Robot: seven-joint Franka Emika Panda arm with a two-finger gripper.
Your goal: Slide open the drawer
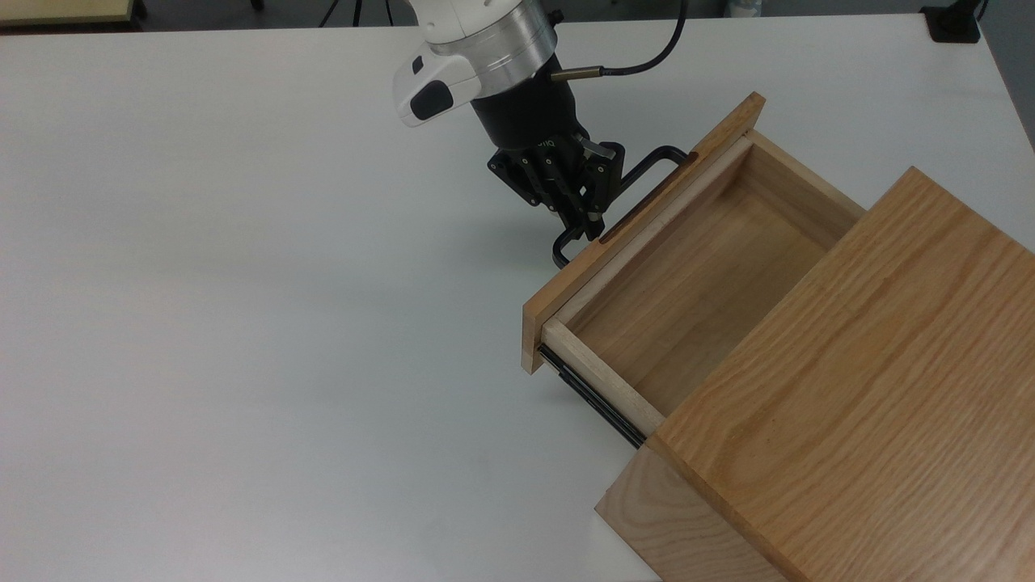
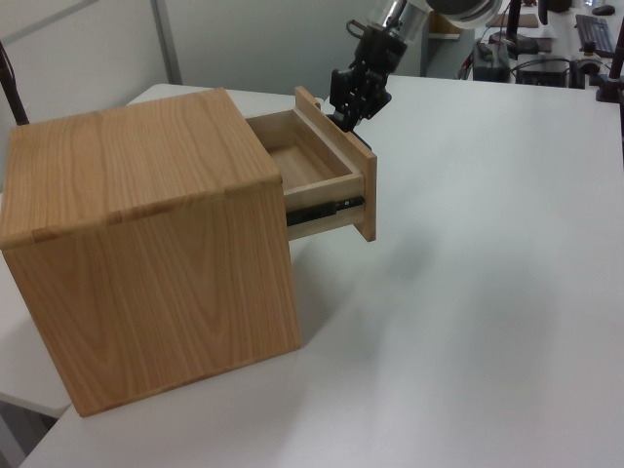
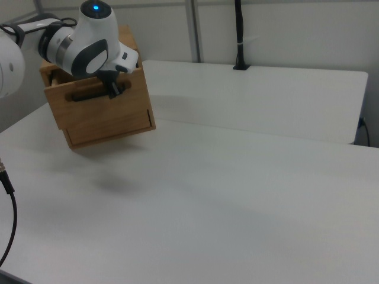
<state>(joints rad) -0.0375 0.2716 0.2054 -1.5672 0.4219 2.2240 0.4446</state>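
The hand [image 1: 584, 212] is clamped on the handle [image 1: 639, 182] of the drawer [image 1: 687, 275], its two black fingers [image 1: 594, 206] drawn together around the black bar. In the top view the drawer stands well out of the oak casing [image 1: 857, 404], at the top view's right, its light-wood tray bare inside and its front panel [image 1: 639, 234] facing the top view's left. A black side rail [image 1: 594, 400] shows under the near edge of the tray. In the left view the hand [image 2: 353, 105] hangs at the handle of the front panel, above the white worktop [image 2: 487, 292]. In the right view the hand [image 3: 112, 90] grips the bar at the casing's front.
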